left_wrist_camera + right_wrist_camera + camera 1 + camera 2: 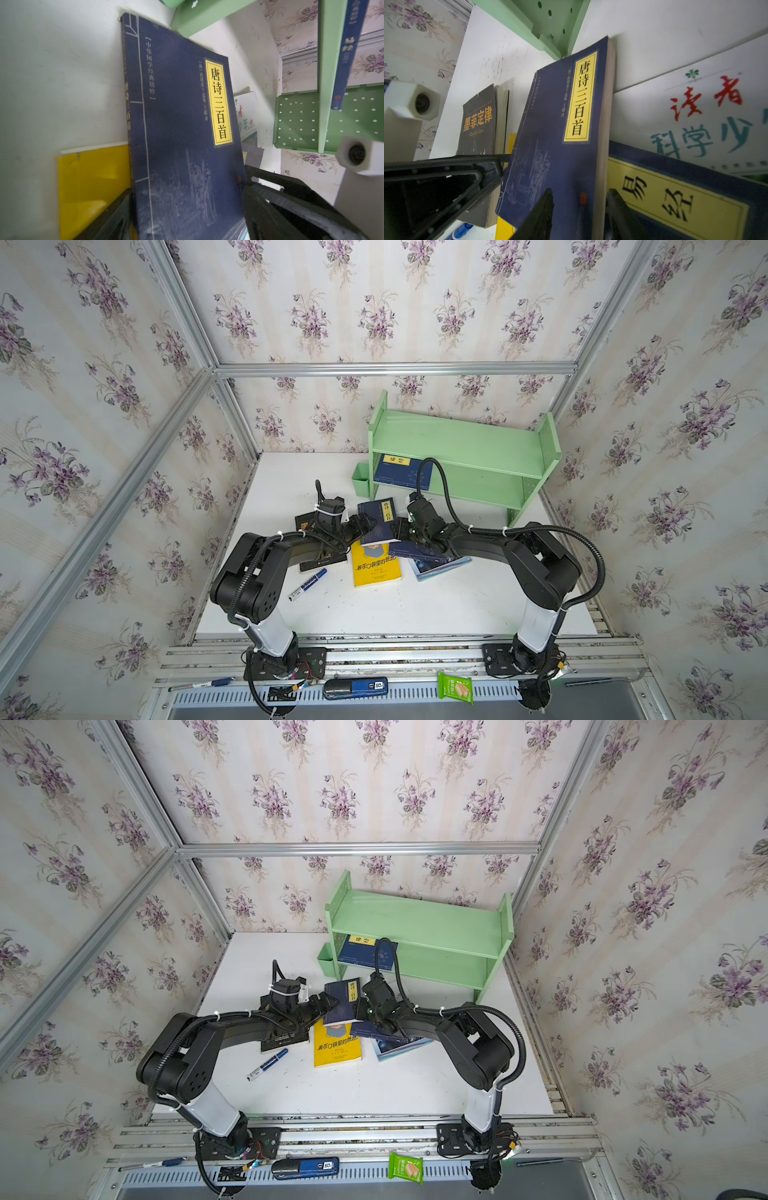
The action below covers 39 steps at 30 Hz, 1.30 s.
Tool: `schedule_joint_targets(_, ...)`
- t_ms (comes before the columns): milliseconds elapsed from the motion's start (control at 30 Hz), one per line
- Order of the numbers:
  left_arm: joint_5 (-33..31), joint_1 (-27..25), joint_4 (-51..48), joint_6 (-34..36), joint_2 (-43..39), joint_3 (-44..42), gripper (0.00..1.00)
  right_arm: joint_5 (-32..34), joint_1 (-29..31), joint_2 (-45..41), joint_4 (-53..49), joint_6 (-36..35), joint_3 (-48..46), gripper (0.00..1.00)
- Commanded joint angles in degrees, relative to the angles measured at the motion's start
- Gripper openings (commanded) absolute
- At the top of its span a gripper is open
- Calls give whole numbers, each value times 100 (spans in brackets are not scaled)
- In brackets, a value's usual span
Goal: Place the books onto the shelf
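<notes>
The green shelf stands upper right on the counter, a navy book on its lower tier. Mid-frame, a second navy book tilts up between the left end effector, spread wide beside it, and the right end effector, straddling its page edge. I cannot tell whether either grips.

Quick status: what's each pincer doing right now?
Left pincer: open wide, touching the navy book at its spine side.
Right pincer: closing on the navy book's page edge.
</notes>
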Motion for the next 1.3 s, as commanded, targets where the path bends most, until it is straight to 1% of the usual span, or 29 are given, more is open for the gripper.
schedule_joint_targets(0, 274, 26, 22, -245, 6, -103, 82, -39, 22, 142, -226, 49, 128, 39)
schedule_joint_targets(100, 457, 66, 277, -338, -85, -201, 77, -22, 34, 267, -448, 45, 207, 35)
schedule_joint_targets(200, 735, 104, 719, -485, -140, -346, 71, -67, 40, 310, -461, 45, 162, 32)
schedule_joint_targets(300, 1009, 152, 1316, -765, -100, -517, 63, -61, 40, 288, -413, 62, 70, 31)
schedule_joint_targets(367, 1099, 191, 1573, -925, -37, -565, 56, -61, 40, 248, -340, 70, 4, 31)
schedule_joint_targets(400, 1158, 207, 1696, -1006, 6, -574, 56, -73, 36, 233, -315, 86, -13, 31)
schedule_joint_targets(467, 1257, 221, 1929, -1136, 89, -591, 49, -128, 37, 220, -207, 97, -56, 31)
schedule_joint_targets(600, 1522, 223, 2332, -1315, 217, -583, 46, -315, 31, 205, 35, 42, -95, 31)
schedule_joint_targets(733, 1502, 228, 2405, -1326, 161, -668, 40, -450, 21, 125, 95, -84, -64, 31)
schedule_joint_targets(833, 1455, 221, 2349, -1342, 145, -699, 30, -515, -2, 55, 129, -98, -68, 32)
schedule_joint_targets(900, 1473, 220, 2350, -1386, 166, -727, 22, -612, -46, -44, 150, -60, -99, 33)
schedule_joint_targets(967, 1451, 220, 2341, -1386, 137, -795, 18, -722, -107, -184, 162, -30, -159, 35)
schedule_joint_targets(1167, 1417, 224, 2279, -1368, -334, -995, 14, -1048, -335, -969, 246, -52, -494, 45)
schedule_joint_targets(1267, 1521, 222, 2008, -1335, -758, -962, 13, -1183, -487, -1424, 181, -65, -656, 50)
